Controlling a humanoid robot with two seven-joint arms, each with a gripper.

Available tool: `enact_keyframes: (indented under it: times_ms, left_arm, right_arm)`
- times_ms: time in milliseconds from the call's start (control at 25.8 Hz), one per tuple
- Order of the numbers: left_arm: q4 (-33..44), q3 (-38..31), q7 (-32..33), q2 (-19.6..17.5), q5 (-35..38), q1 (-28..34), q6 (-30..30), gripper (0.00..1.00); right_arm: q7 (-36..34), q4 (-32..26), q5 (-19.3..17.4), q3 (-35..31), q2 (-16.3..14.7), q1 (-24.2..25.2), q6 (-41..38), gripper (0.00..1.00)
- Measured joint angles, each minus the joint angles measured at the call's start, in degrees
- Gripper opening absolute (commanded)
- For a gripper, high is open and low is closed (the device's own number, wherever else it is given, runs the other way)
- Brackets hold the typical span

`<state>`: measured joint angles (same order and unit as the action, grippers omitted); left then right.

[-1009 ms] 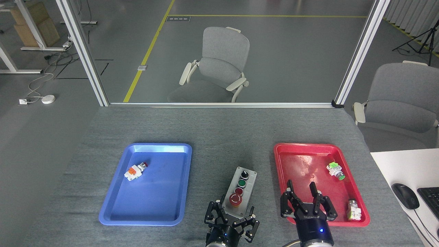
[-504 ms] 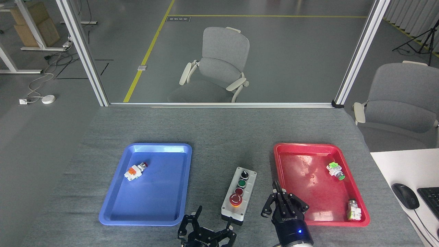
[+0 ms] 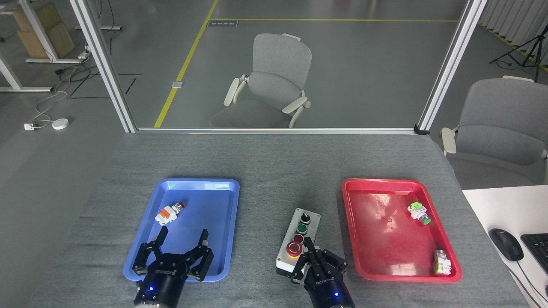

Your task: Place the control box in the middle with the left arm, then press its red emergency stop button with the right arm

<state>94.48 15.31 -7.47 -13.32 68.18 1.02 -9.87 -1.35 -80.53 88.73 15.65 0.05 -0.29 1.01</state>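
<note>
The grey control box (image 3: 305,229) lies on the table between the two trays, with a black selector, a green button, a small dark-red button and the red emergency stop button (image 3: 293,248) on its yellow ring at the near end. My right gripper (image 3: 309,249) is shut, its fingertips right beside the emergency stop button at its right edge; contact cannot be told. My left gripper (image 3: 183,238) is open with nothing in it, over the near part of the blue tray (image 3: 188,184).
A white-orange part with a red tip (image 3: 168,213) lies in the blue tray. The red tray (image 3: 400,185) on the right holds a green-tipped part (image 3: 418,213) and a white-green part (image 3: 442,262). A mouse (image 3: 505,244) sits on the white desk at right.
My left gripper swung left over the blue tray. My right gripper shut and moved left from the red tray to the emergency stop button. The box stayed put.
</note>
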Motion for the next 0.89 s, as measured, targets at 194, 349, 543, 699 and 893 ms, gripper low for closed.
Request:
enact_keyframes:
  times_ms: [194,349,543,699,893]
  left_arm:
    - [0.3,-10.16,0.0,-0.06,-4.68,-1.8,5.44,0.99]
    - [0.03,-16.2,0.61,-0.51,-6.55,-4.01,6.73,0.99]
    - [-0.27,-21.17,3.91,-0.85,-11.87,-5.63,8.67,0.99]
    - [-1.08,-22.59,5.64,-0.98,-14.37,-5.88,9.38,0.99]
    - [-2.78,-22.91,6.17,-1.01,-14.79,-6.47,9.39,0.99]
  right_arm:
    - [-0.31,2.72,0.19,2.05,0.83,-1.74,1.84,0.0]
    - [-0.34,4.9,0.28,2.47,0.98,-2.27,2.27,0.0]
    - [-1.27,6.87,0.31,2.55,0.69,-2.49,2.4,0.0]
    - [-1.73,7.89,0.31,2.56,0.6,-2.5,2.61,0.0]
    - [-2.3,7.26,0.02,2.43,0.56,-2.39,3.49,0.0]
